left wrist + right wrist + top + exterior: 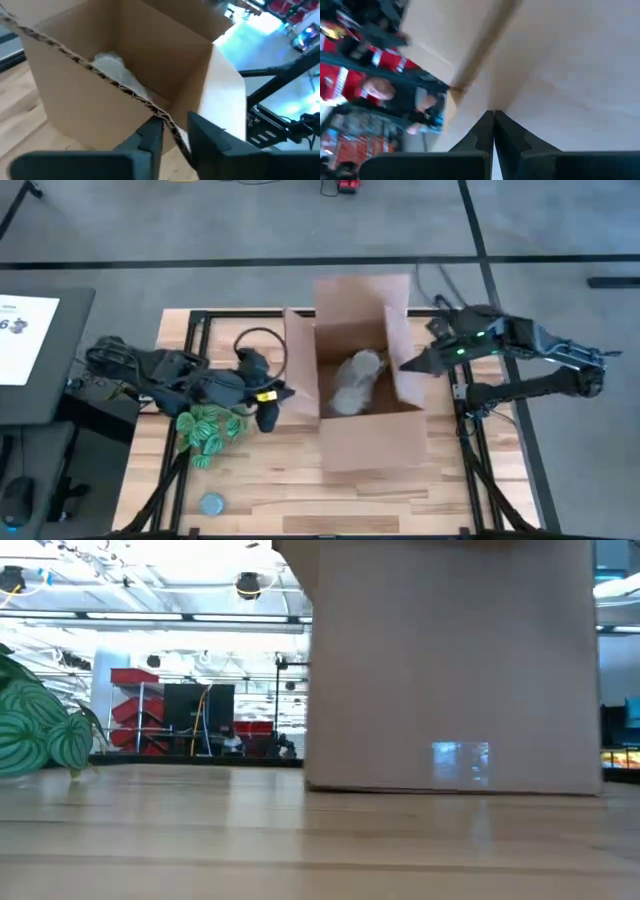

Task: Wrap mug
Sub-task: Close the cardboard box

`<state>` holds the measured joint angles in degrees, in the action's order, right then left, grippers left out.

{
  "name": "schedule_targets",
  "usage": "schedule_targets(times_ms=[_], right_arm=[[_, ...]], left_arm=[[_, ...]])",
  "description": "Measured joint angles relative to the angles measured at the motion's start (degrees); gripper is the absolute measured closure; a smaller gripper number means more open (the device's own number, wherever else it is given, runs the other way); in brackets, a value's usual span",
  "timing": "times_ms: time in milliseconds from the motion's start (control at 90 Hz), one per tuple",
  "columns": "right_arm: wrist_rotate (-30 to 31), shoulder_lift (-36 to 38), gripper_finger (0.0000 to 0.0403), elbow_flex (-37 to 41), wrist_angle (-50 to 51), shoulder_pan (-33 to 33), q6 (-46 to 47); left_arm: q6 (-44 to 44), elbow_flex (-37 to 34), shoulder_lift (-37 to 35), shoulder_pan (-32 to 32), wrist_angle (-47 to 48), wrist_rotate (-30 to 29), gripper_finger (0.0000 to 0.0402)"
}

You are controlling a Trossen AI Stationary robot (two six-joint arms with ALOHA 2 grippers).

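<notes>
An open cardboard box (365, 435) stands mid-table, and a grey-white crumpled bundle (355, 380) lies on its bottom. The mug is hidden; I cannot see it in any view. My left gripper (280, 395) is at the box's left flap (300, 360), shut on its edge. My right gripper (405, 366) is shut, with its tips at the box's right flap (410, 385). In the low view the box (450, 660) fills most of the right half and hides both grippers. My left gripper pinches the left flap's corrugated free edge (167, 122) between its two fingers, near the flap's near corner. It comes level from the table's left side. The flap stands up beside the box, which rests on the table. My right gripper's shut fingertips (490, 120) lie against the right flap's outer face (555, 65), coming from the table's right. Whether they push it, I cannot tell.
A green patterned bundle (205, 430) lies on the table by the left arm, also in the low view as the green bundle (35, 735). A flat grey-blue disc (212, 503) lies near the front left edge. Bare wood spreads in front of the box.
</notes>
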<state>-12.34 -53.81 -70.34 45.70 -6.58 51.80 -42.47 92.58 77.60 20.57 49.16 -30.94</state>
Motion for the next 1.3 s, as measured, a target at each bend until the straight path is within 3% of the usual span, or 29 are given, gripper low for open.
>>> schedule_targets(times_ms=[189, 378, 578, 878, 967, 1111, 1211, 1300], right_arm=[[1.19, -6.83, 0.0402, 0.01, 0.66, 3.99, -4.25], [1.82, -10.86, 0.0402, 0.01, -1.03, 6.38, -6.85], [2.64, -9.17, 0.0402, -3.82, -4.49, 9.56, -6.94], [9.12, -1.57, 0.0402, -13.56, -3.81, 13.49, -8.14], [13.99, 1.42, 0.0403, -15.04, 2.03, 14.28, -4.76], [22.57, 5.37, 0.0403, -13.61, 22.31, 15.17, 2.46], [23.24, 6.38, 0.0403, -10.01, 32.25, 16.03, 10.57], [23.23, 6.37, 0.0403, -7.09, 38.49, 15.97, 15.98]], left_arm=[[0.95, -0.02, 2.38, -0.27, -1.37, 0.87, 0.0254], [9.02, -0.02, 3.03, -0.07, -6.69, 1.17, 0.0238], [5.82, 0.19, 1.26, 0.01, -3.64, 1.06, 0.0247], [5.51, 0.31, -1.82, 0.52, -3.54, 1.16, 0.0255], [5.5, 0.32, -3.74, 0.98, -3.56, 1.16, 0.0255], [5.77, 0.33, -6.79, 1.69, -3.52, 1.2, 0.0255], [4.04, 0.37, -9.11, 3.09, -1.28, 1.17, 0.0256], [-4.65, 0.37, -11.85, 4.51, 7.32, 1.37, 0.0256]])
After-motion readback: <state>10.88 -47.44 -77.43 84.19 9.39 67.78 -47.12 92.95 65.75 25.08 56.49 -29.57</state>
